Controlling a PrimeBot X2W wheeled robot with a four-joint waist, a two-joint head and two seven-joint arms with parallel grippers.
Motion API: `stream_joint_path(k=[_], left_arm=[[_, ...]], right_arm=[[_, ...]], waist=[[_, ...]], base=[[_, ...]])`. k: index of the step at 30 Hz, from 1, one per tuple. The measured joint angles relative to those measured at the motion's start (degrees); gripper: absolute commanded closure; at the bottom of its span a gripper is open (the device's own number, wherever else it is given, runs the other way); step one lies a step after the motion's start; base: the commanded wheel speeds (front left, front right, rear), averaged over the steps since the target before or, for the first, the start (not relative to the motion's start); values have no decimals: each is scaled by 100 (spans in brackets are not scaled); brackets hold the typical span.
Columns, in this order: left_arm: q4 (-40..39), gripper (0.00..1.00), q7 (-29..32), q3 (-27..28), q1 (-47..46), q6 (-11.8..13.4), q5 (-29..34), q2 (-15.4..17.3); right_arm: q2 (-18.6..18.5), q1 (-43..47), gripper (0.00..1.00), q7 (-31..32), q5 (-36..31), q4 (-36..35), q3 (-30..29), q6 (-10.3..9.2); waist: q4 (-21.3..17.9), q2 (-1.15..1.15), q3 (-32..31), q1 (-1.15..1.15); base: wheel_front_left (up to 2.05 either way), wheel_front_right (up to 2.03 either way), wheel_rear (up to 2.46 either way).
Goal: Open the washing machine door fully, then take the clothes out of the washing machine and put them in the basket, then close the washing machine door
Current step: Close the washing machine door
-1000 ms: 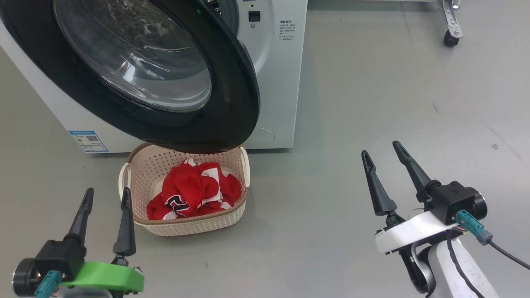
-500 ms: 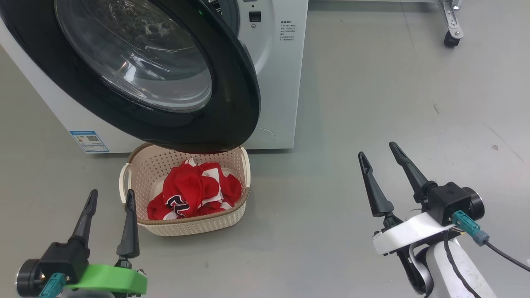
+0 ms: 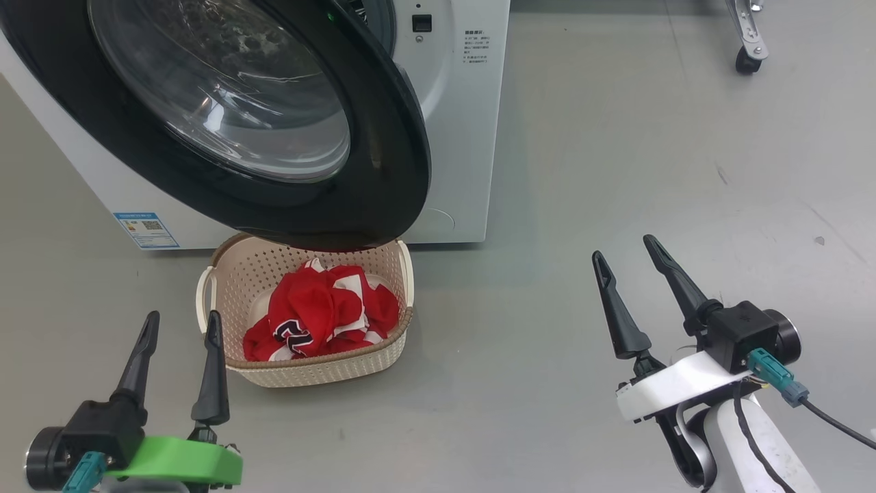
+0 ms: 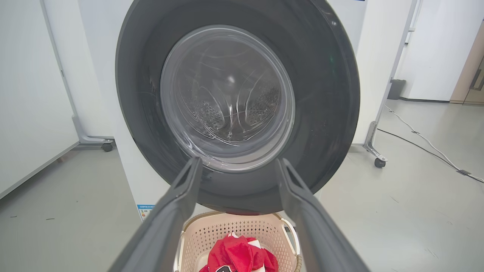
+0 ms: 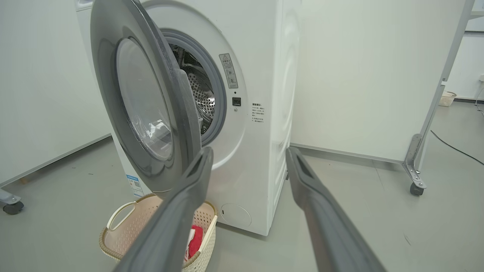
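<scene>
As seen from the head, a white washing machine (image 3: 458,137) stands on a grey floor (image 3: 616,137) with its round, black-rimmed door (image 3: 383,171) swung partly open. The door's lower edge hangs above the far end of a cream basket (image 3: 308,373). Red and white clothes (image 3: 315,308) lie bunched inside the basket. The left pincer (image 3: 183,316) hovers at lower left, just beside the basket's near left corner, fingers spread and holding nothing. The right pincer (image 3: 623,246) hovers at lower right, well apart from the basket, also spread and empty.

From the left wrist, the spread fingers frame the door's glass window, with the basket and clothes below it.

From the right wrist, the door shows nearly edge-on, standing out from the machine's grey-ringed mouth, with the steel drum (image 5: 200,94) visible behind it. The basket sits on the floor under the door, a little red cloth showing inside.
</scene>
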Motion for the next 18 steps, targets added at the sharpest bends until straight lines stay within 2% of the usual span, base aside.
stream_joint_path(k=[17,18], left_arm=[[-7,0,0,147,1,-102,100,-91],[-7,0,0,157,1,-127,107,-96]], right_arm=[[3,0,0,0,0,-8,-45,11],[3,0,31,0,0,-9,-45,15]], waist=[[34,0,107,0],[35,0,112,0]], base=[[0,0,0],[0,0,0]])
